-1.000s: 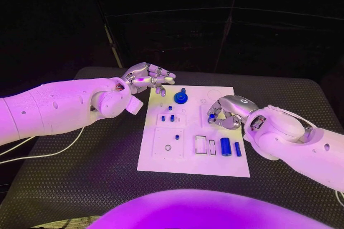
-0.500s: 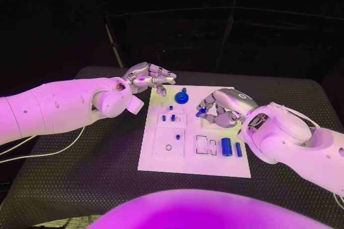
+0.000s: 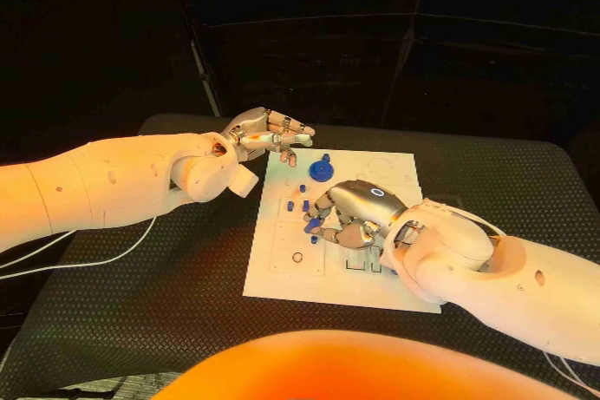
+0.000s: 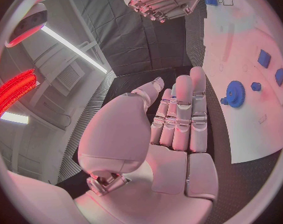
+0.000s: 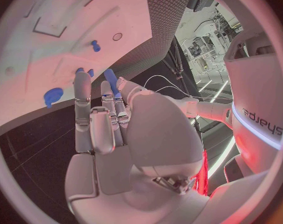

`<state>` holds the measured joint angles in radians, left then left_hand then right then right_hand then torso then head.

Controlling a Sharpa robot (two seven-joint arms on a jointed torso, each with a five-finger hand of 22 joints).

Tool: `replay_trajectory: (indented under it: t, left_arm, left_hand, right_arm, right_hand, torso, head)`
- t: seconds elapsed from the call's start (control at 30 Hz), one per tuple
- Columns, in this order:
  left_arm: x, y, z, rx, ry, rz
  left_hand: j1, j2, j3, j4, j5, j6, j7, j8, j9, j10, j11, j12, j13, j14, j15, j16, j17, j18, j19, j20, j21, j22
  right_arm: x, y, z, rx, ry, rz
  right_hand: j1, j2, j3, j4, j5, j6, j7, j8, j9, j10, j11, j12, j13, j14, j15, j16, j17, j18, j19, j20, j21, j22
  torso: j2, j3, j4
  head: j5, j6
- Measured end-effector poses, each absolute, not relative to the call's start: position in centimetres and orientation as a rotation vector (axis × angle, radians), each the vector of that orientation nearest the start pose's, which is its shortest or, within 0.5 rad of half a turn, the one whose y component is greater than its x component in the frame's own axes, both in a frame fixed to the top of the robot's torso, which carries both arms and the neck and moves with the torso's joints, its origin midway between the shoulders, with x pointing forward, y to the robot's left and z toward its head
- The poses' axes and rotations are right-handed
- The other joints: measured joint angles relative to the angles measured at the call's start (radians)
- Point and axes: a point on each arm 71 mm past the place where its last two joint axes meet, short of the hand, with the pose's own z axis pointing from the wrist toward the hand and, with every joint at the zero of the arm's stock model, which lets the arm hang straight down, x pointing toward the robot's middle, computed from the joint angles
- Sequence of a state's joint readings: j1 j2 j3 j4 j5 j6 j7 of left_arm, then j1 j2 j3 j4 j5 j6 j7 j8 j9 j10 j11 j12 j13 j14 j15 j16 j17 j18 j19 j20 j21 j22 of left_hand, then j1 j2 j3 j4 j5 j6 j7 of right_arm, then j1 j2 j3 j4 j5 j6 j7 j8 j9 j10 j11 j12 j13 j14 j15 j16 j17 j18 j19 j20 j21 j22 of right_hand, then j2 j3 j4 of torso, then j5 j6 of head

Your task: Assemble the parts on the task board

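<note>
The white task board (image 3: 282, 278) lies in the middle of the table. A blue gear (image 3: 320, 168) stands near its far edge, and four small blue pegs (image 3: 296, 206) stand below the gear. My right hand (image 3: 350, 211) hovers over the board's middle, fingers curled, pinching a small blue part (image 5: 110, 78) at its fingertips. My left hand (image 3: 265, 136) hovers by the board's far left corner with fingers partly curled and nothing in them (image 4: 178, 119). The left wrist view shows the gear (image 4: 235, 93) on the board beside those fingers.
The black table (image 3: 150, 313) surrounds the board. A white cable (image 3: 94, 261) runs across it on the left. Rectangular recesses (image 3: 362, 259) on the board are partly covered by my right forearm.
My right hand has moved left across the board, from its right side to its middle, carrying the blue part. The left hand has stayed in place.
</note>
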<state>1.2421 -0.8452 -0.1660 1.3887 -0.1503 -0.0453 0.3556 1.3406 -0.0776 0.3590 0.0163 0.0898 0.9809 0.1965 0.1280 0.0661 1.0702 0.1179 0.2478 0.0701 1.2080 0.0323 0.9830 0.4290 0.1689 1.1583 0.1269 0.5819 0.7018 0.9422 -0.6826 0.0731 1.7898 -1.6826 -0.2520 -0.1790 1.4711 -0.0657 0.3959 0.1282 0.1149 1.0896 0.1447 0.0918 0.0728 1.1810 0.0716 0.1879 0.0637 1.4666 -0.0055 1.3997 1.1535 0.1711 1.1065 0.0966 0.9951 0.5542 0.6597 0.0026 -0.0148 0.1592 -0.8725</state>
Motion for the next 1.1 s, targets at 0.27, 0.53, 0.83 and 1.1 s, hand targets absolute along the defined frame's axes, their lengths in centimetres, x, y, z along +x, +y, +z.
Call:
replay_trajectory:
  t: [0.27, 0.53, 0.83, 1.1]
  left_arm:
    - [49.6, 23.2, -21.1, -0.919, 1.690, -1.543]
    - [49.6, 23.0, -21.1, -0.918, 1.692, -1.546]
    - [49.6, 23.0, -21.2, -0.918, 1.692, -1.546]
    - [49.6, 23.0, -21.2, -0.917, 1.693, -1.547]
  left_hand:
    - [0.000, 0.000, 0.000, 0.000, 0.000, 0.000, 0.000, 0.000, 0.001, 0.000, 0.000, 0.000, 0.000, 0.000, 0.000, 0.000, 0.000, 0.000, 0.000, 0.000, 0.000, 0.000]
    - [0.000, 0.000, 0.000, 0.000, 0.000, 0.000, 0.000, 0.000, 0.001, 0.000, 0.000, 0.000, 0.000, 0.000, 0.000, 0.000, 0.000, 0.000, 0.000, 0.000, 0.000, 0.000]
    - [0.000, 0.000, 0.000, 0.000, 0.000, 0.000, 0.000, 0.000, 0.001, 0.000, 0.000, 0.000, 0.000, 0.000, 0.000, 0.000, 0.000, 0.000, 0.000, 0.000, 0.000, 0.000]
    - [0.000, 0.000, 0.000, 0.000, 0.000, 0.000, 0.000, 0.000, 0.001, 0.000, 0.000, 0.000, 0.000, 0.000, 0.000, 0.000, 0.000, 0.000, 0.000, 0.000, 0.000, 0.000]
  right_arm:
    - [37.0, -3.8, -22.8, -0.455, 1.696, 1.031]
    - [37.0, -3.2, -23.9, -0.495, 1.727, 1.031]
    - [37.2, -3.2, -24.8, -0.516, 1.759, 1.013]
    - [37.4, -3.1, -25.3, -0.527, 1.781, 0.997]
  right_hand:
    - [0.005, -0.005, 0.004, -0.004, 0.004, 0.000, 0.000, -0.001, -0.001, 0.000, 0.000, -0.006, 0.000, 0.000, 0.000, 0.000, 0.000, 0.000, 0.000, 0.000, 0.000, -0.001]
    - [0.007, -0.007, 0.007, -0.007, 0.004, -0.002, 0.001, 0.003, -0.002, 0.000, 0.000, -0.006, 0.000, 0.000, 0.000, 0.000, -0.001, 0.000, 0.000, 0.000, 0.000, -0.001]
    - [0.007, -0.007, 0.006, -0.007, 0.004, -0.003, 0.001, 0.004, -0.001, 0.000, 0.000, -0.006, 0.000, 0.000, 0.000, 0.000, -0.004, 0.000, 0.000, 0.000, 0.000, -0.001]
    - [0.007, -0.007, 0.006, -0.007, 0.004, -0.005, 0.002, 0.004, -0.001, 0.000, 0.000, -0.006, 0.000, 0.000, 0.000, 0.000, -0.004, 0.000, 0.000, 0.000, 0.000, -0.001]
  torso:
    - [0.000, 0.0006, -0.0006]
    - [0.001, 0.0009, -0.0006]
    - [0.001, 0.0009, -0.0012]
    - [0.001, 0.0009, -0.0012]
  head:
    - [0.007, 0.000]
    - [0.013, 0.000]
    - [0.017, 0.000]
    - [0.018, 0.000]
